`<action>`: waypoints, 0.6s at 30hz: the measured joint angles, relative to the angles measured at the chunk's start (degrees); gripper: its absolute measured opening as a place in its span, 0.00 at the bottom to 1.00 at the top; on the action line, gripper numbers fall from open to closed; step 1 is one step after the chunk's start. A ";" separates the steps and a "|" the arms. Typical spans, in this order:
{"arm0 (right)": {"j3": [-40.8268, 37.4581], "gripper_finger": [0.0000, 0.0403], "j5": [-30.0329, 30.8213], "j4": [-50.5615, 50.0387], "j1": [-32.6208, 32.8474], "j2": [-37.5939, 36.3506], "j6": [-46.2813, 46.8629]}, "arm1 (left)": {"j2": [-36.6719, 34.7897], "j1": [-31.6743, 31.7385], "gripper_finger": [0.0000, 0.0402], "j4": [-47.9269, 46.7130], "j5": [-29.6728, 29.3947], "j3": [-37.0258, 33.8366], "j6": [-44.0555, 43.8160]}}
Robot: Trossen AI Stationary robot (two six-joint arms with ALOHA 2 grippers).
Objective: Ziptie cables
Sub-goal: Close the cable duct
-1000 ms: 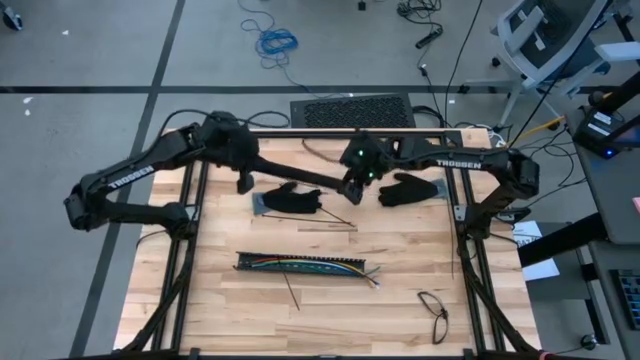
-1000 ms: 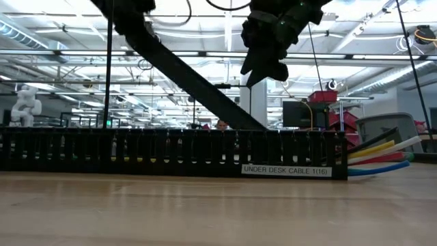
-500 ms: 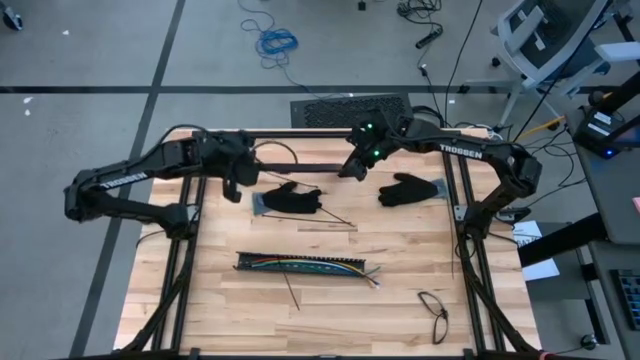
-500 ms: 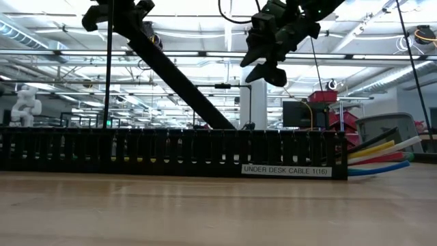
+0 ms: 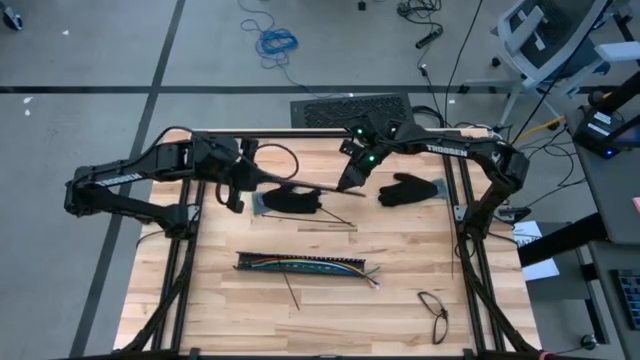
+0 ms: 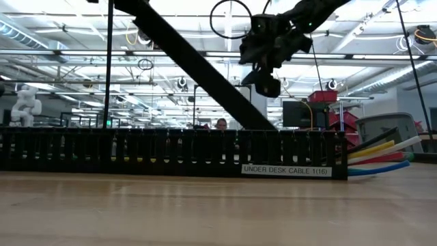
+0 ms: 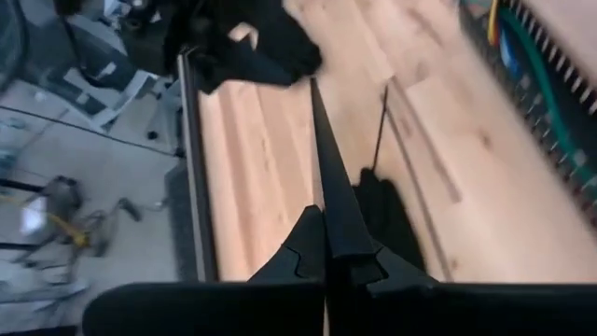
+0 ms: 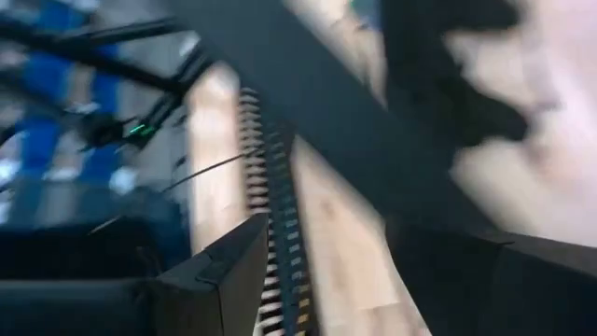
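Wooden table (image 5: 400, 250): slotted bar (image 5: 305, 266) with cables (image 5: 300, 265), two gloves (image 5: 290, 199), eyeglasses (image 5: 434, 312).

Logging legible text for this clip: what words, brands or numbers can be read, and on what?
"UNDER DESK CABLE 1(16)": white label on the black slotted bar, low view.
"TROSSEN": right arm, high view.
"TROSSEN": left arm, high view, small.
Wrist views: nothing readable.

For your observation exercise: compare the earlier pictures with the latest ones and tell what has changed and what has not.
The left tool, shut on the long black strip, rose a little. The right tool stayed about where it was, still part open by the strip's other end. The slotted bar with its cables and both gloves stayed put.
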 joint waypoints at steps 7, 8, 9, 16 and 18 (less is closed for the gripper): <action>0.00 0.53 -4.79 5.36 -0.04 1.37 -0.63 | -0.54 -2.75 0.00 -5.20 -8.35 0.04 9.97; -0.01 0.53 -4.64 5.99 -0.26 1.37 -0.74 | -0.54 -3.29 0.00 -5.39 -9.12 0.04 10.13; 0.00 0.53 -4.66 6.55 -0.51 1.37 -0.76 | -0.58 -3.82 0.00 -5.23 -10.29 0.04 10.29; 0.00 0.53 3.20 7.05 -2.72 1.37 0.79 | -0.94 -5.83 0.00 -4.81 -11.03 1.13 9.55; 0.00 0.53 2.86 6.97 -3.63 1.37 0.79 | -1.10 -5.85 0.00 -4.94 -10.06 2.91 6.56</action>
